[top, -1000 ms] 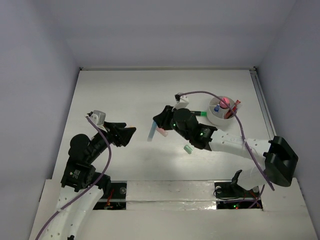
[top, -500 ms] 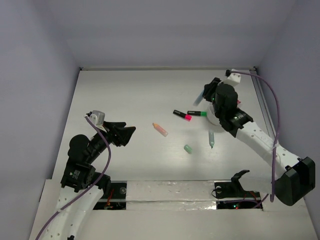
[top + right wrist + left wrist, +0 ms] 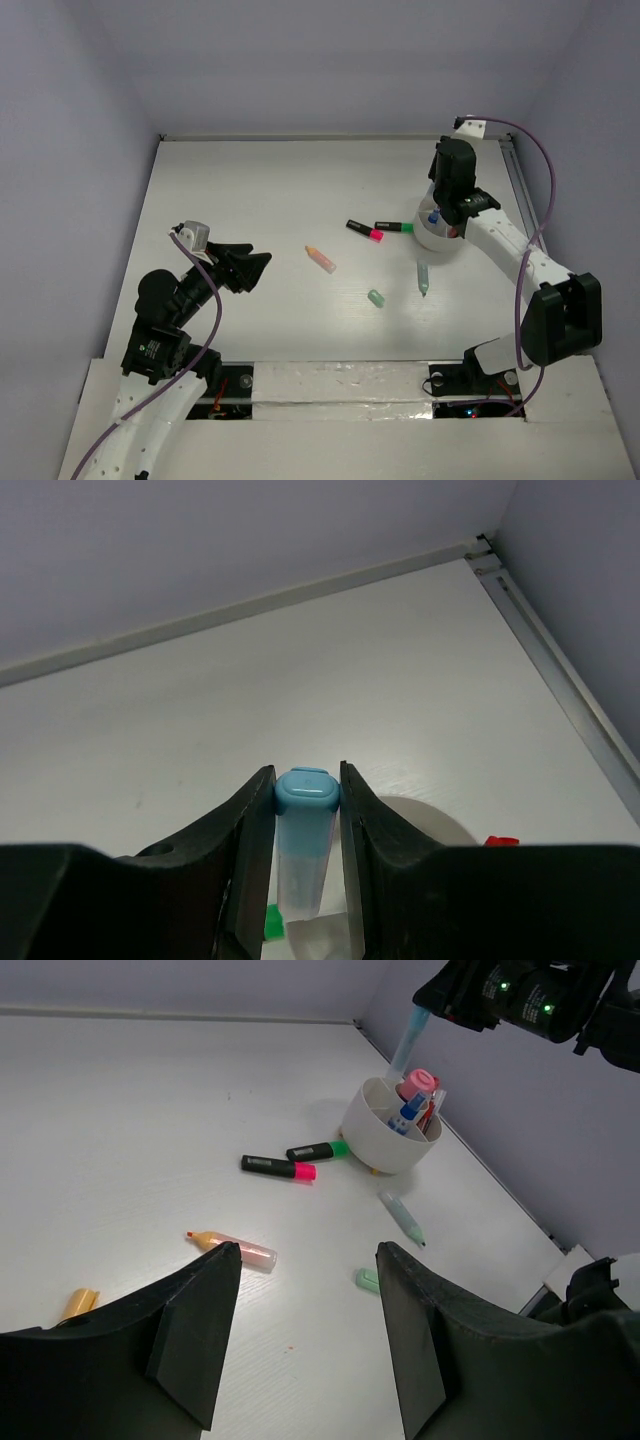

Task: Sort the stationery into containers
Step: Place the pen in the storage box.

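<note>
My right gripper [image 3: 306, 792] is shut on a light blue marker [image 3: 304, 830], cap end up. In the left wrist view that blue marker [image 3: 407, 1044] hangs steeply over the far rim of the round white cup [image 3: 372, 1138]. The cup [image 3: 431, 240] holds a pink-capped bottle [image 3: 417, 1082], a blue item and red pens. On the table lie a black-and-pink marker [image 3: 365, 230], a black-and-green marker [image 3: 395, 226], an orange-pink marker [image 3: 320, 258], a mint eraser [image 3: 376, 297] and a mint marker [image 3: 424, 277]. My left gripper [image 3: 306, 1258] hangs open and empty at the left.
A metal rail [image 3: 522, 190] runs along the table's right edge, close behind the cup. Grey walls close in the back and both sides. A small orange piece [image 3: 78, 1303] lies near my left fingers.
The right arm has swung from the table's middle to above the cup at the right, carrying the blue marker. The left arm has stayed where it was.
</note>
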Controlling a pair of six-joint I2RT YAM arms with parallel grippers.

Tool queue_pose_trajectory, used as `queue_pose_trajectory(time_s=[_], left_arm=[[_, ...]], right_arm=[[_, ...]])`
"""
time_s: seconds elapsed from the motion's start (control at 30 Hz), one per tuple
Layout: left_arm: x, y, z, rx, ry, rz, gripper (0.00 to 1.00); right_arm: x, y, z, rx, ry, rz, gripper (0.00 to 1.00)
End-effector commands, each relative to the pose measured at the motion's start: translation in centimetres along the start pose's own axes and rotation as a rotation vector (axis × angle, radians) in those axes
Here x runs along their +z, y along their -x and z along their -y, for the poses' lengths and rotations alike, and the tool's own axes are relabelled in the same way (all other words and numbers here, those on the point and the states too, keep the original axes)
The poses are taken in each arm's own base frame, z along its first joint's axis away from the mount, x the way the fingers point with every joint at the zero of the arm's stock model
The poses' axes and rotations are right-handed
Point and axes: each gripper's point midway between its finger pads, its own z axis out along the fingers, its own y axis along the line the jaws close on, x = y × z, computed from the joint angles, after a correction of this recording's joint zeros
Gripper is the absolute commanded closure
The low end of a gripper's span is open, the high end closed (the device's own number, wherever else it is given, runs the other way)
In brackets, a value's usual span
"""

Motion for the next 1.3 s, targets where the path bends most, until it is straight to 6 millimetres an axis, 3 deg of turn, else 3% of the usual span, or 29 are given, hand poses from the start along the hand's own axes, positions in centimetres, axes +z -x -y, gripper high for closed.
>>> queue_pose_trajectory(time_s=[0.0,0.47,0.87,1.1,1.27], left_arm=[[-0.1,1.9,1.3,0.023,-0.047,0.060,0.47],[-0.2,1.9,1.4,0.026,-0.057,0.059,0.48],[-0.3,1.9,1.7,0.032,-0.068,0.062,0.52],[-0.4,2.1,1.7,0.037,-0.069,0.071,0.53],[-0.5,2.2,1.8,0.042,-0.068,0.073,0.54]], right_arm=[[0.8,2.8,0.5,-0.041,-0.035,0.066,1.00],[2.5,-2.1,-0.5,-0.082,-0.010,-0.031,1.00],[3.6,-2.0,-1.1,-0.097,-0.011,-0.011,1.00],[3.6,-4.6,-0.9,-0.104,-0.008,-0.061,1.00],[2.7,-4.8,-0.6,-0.071,0.007,-0.060,1.00]])
